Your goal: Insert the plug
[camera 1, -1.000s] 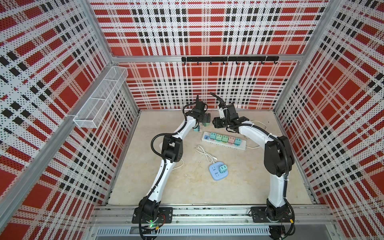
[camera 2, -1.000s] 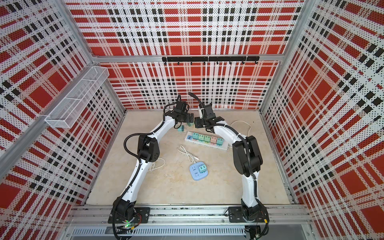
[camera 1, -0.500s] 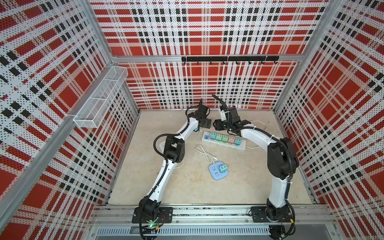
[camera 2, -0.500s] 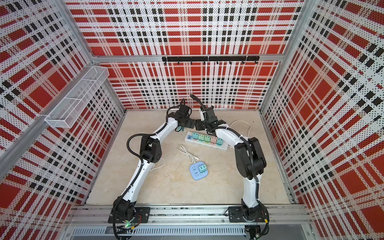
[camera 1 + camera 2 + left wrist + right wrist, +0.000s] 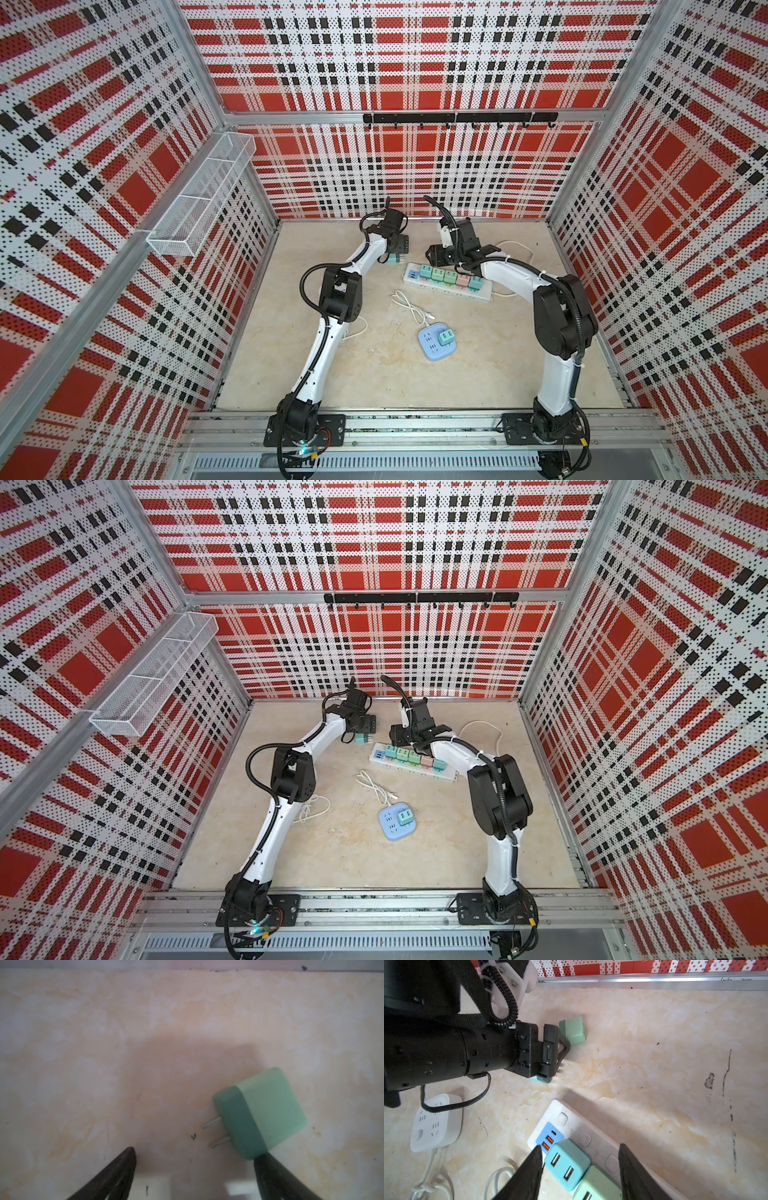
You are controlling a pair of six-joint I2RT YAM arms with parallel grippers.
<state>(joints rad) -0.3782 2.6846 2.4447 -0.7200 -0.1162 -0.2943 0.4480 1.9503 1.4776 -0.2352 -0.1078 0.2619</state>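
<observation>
Hub (image 5: 430,353): blue, square, flat on the floor (image 5: 374,374) nearest my bases; one green charger (image 5: 446,336) stands in it.
Cable (image 5: 409,305): white, in a loose loop between hub and strip.
Power strip (image 5: 484,294): white, lying aslant. It carries five adapters (image 5: 444,275) in a row: teal, green, green, pink, teal. A blue USB panel (image 5: 548,1138) sits at its end.
Right gripper (image 5: 580,1145): mine, jaws partly spread, hovering above and behind the strip's USB end. The fingertips are well above the end teal adapter, so I clamp neither adapter nor strip.
Socket block (image 5: 436,1124): white, on the floor below my left arm, its cord trailing away.
Left gripper (image 5: 195,1152): mine, pointed down at the floor, jaws spread wide with bare floor between them.
Plug (image 5: 261,1109): green, loose on its side beyond the strip's USB end, towards the far wall. Its two prongs point into the gap between my left fingers. One corner lies right against a fingertip (image 5: 268,1172); whether they touch I cannot tell.
Teal block (image 5: 544,1080): on the floor beneath my left gripper's body, mostly hidden.
Hook rail (image 5: 459,117): black, on the far wall.
</observation>
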